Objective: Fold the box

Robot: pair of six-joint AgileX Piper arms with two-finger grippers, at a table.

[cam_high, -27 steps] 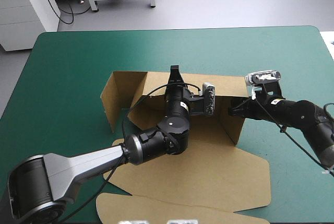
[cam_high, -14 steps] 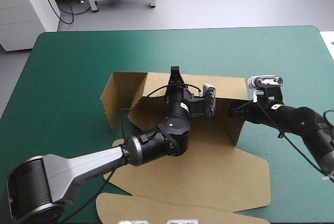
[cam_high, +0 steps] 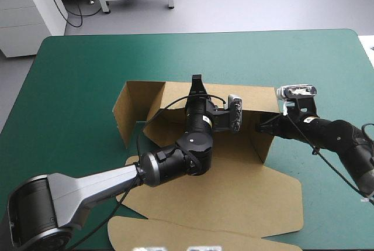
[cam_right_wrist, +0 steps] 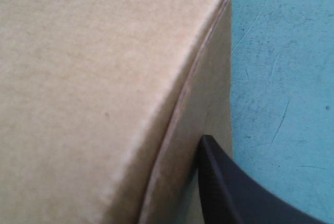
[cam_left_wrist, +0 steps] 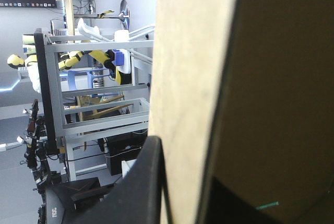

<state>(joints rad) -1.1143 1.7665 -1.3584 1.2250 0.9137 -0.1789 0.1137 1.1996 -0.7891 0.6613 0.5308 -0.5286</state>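
Note:
The brown box lies mid-table with its far and side walls raised and its lid panel flat toward the near edge. My left gripper reaches over the inside and is shut on the top edge of the far wall. In the left wrist view that wall stands between the fingers. My right gripper is part open around the right wall. The right wrist view shows the brown board filling most of the picture and one black finger on its outer face; the other finger is hidden behind it.
The left wall flap stands outward at the box's left end. Flat brown flaps reach the table's near edge. The teal-green cover shows around the box on the far side, left and right.
The right gripper has shifted slightly toward the near edge along the right wall. The left arm and the box have stayed put.

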